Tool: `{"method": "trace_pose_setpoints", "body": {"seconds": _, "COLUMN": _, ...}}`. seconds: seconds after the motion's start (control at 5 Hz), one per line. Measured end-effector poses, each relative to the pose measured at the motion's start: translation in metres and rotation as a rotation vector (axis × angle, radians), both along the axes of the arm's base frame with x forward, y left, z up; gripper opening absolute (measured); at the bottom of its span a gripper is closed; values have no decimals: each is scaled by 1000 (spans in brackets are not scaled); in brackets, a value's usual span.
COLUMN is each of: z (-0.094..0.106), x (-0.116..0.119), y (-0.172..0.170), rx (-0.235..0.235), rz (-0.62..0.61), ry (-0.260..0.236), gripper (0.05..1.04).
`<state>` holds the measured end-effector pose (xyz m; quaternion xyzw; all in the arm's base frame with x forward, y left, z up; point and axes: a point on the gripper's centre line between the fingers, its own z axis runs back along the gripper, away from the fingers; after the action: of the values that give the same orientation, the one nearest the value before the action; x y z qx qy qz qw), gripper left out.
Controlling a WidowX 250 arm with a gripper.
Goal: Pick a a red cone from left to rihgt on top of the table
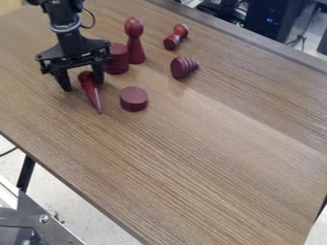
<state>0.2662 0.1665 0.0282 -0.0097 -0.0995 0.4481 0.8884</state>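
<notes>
The black gripper is low over the table's left part, open, with its two fingers apart. A slender red cone lies on its side on the wooden table, its point toward the front. The cone's thick rounded end is between the fingers, closer to the right-hand one; a gap shows on the left. Whether the right finger touches it I cannot tell.
Right of the cone lies a short dark red disc. Behind stand a red cylinder and a tall red pin-shaped piece. Farther right lie a ridged conical piece and a small red dumbbell-shaped piece.
</notes>
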Motion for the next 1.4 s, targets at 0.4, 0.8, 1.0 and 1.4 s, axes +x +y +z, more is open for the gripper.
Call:
{"method": "trace_pose_setpoints", "body": {"seconds": 0.4, "z": -3, "x": 2, "y": 0, "rx": -1, "rz": 5, "ry": 17, "gripper": 438}}
{"method": "trace_pose_setpoints", "body": {"seconds": 0.8, "z": 39, "x": -15, "y": -32, "rx": 38, "rz": -134, "ry": -26, "gripper": 438}}
{"method": "trace_pose_setpoints", "body": {"seconds": 1.0, "z": 76, "x": -16, "y": -57, "rx": 90, "rz": -245, "ry": -58, "gripper": 438}}
{"method": "trace_pose_setpoints", "body": {"seconds": 1.4, "z": 128, "x": 19, "y": -136, "rx": 145, "rz": -585, "ry": -29, "gripper": 438}}
